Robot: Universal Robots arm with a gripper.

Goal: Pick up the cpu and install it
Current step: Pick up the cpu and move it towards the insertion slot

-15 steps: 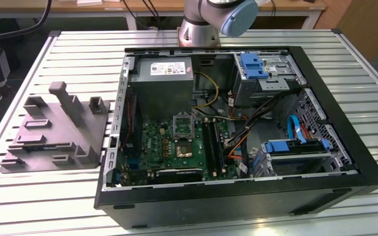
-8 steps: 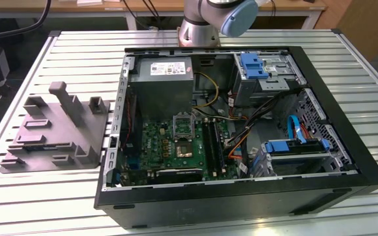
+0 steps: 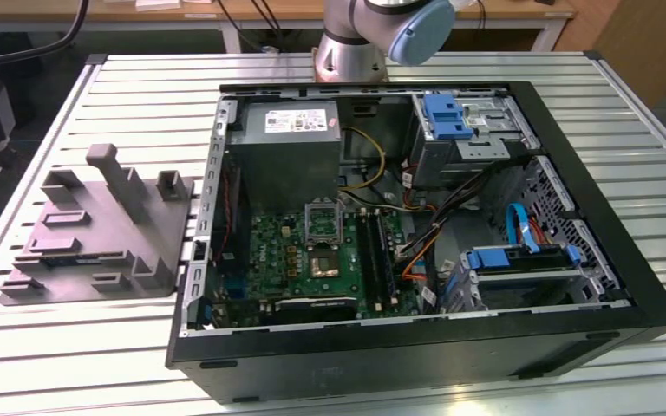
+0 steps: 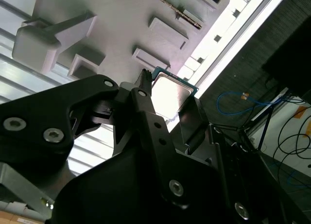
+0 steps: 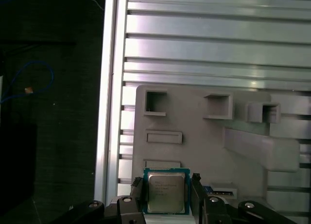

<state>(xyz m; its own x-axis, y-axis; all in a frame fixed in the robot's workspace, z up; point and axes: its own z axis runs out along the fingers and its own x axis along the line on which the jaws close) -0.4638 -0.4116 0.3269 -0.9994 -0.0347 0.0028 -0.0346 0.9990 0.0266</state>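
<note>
The cpu [image 5: 166, 192] is pinched by the gripper [image 5: 166, 180], clear of the grey fixture [image 5: 204, 136] (pick-up seemingly done); level carrying is needed.

A pale silver-grey metal top w/ a teal-green border is seen on the small flat square cpu [image 5: 166, 192] [image 4: 170, 94] in both wrist views. The angular metal gripper [image 5: 167, 188] is finished in matt black w/ silver screw heads. The moulded plastic fixture [image 3: 90, 234] is coloured grey-purple. The aluminium table [image 3: 79, 347] is patterned w/ parallel silver slats. The circuit board [image 3: 298, 256] is green, the plastic drive caddies [image 3: 443, 117] blue, the boxy pc case [image 3: 426, 355] black.
</note>
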